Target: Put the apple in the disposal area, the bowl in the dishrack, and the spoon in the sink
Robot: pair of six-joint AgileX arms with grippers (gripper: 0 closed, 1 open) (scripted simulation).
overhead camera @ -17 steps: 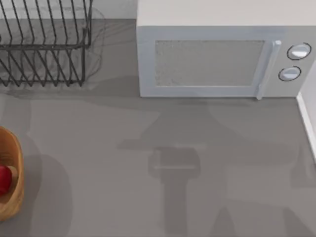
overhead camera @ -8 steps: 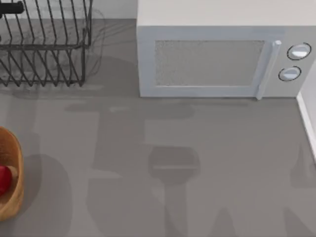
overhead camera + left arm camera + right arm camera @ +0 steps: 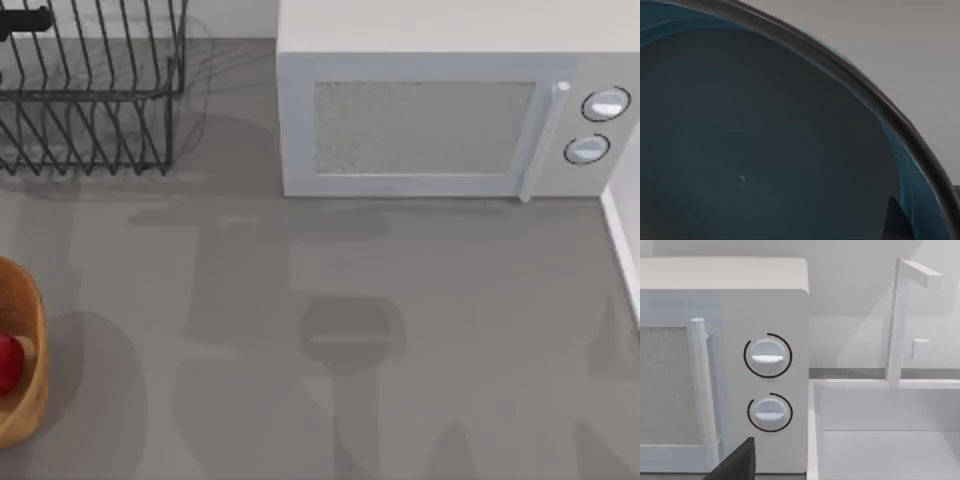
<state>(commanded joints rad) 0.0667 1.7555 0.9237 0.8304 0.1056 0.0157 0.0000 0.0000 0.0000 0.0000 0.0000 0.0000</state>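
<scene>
Left claw [image 3: 25, 18] over dishrack [image 3: 100, 110], one bowl [image 3: 765, 150]

One apple [image 3: 8, 364] is counted inside one disposal area [image 3: 28, 400] at the left edge of the top view, and one dishrack [image 3: 90, 90] is seen at the upper left of that frame. One microwave [image 3: 450, 120] is counted at the upper right, with two round dials [image 3: 767, 357] and one upright handle [image 3: 702, 395] on its front. One bowl [image 3: 765, 150] is seen in the left wrist view, and one sink [image 3: 885, 440] with one white faucet [image 3: 897, 315] is counted in the right wrist view, all on one grey counter [image 3: 400, 350].
</scene>
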